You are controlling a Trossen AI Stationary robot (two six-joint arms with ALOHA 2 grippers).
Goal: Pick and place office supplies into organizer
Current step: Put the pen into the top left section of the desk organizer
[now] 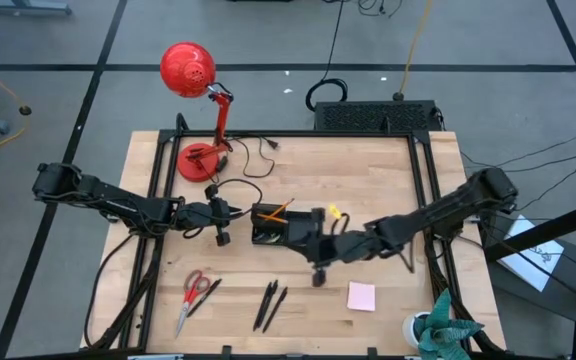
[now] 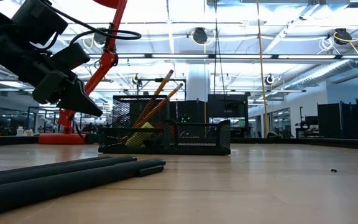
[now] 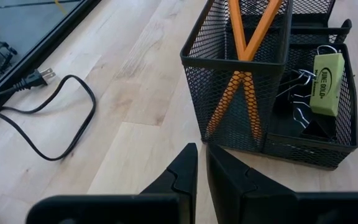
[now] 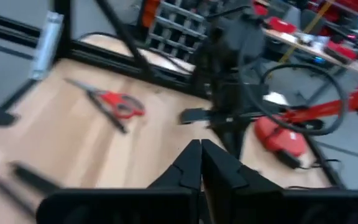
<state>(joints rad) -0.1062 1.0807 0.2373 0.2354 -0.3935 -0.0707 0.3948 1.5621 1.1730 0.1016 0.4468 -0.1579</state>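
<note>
Yellow eraser (image 3: pixel 325 83) – clear only at left wrist

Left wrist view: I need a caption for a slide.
Left gripper empty beside the mesh organizer, which holds two orange pencils.

Both arms are dark, nearly black, built of slim tubular links joined by bulkier rounded joint housings. The left arm (image 1: pixel 108 200) and the right arm (image 1: pixel 438 212) each carry a blocky wrist section. The left gripper (image 3: pixel 201 171) has matte black jaws, wedge-shaped, with angular faceted faces tapering to narrow tips. The right gripper (image 4: pixel 199 155) shows the same black tapered jaws on a broad flat base.
</note>
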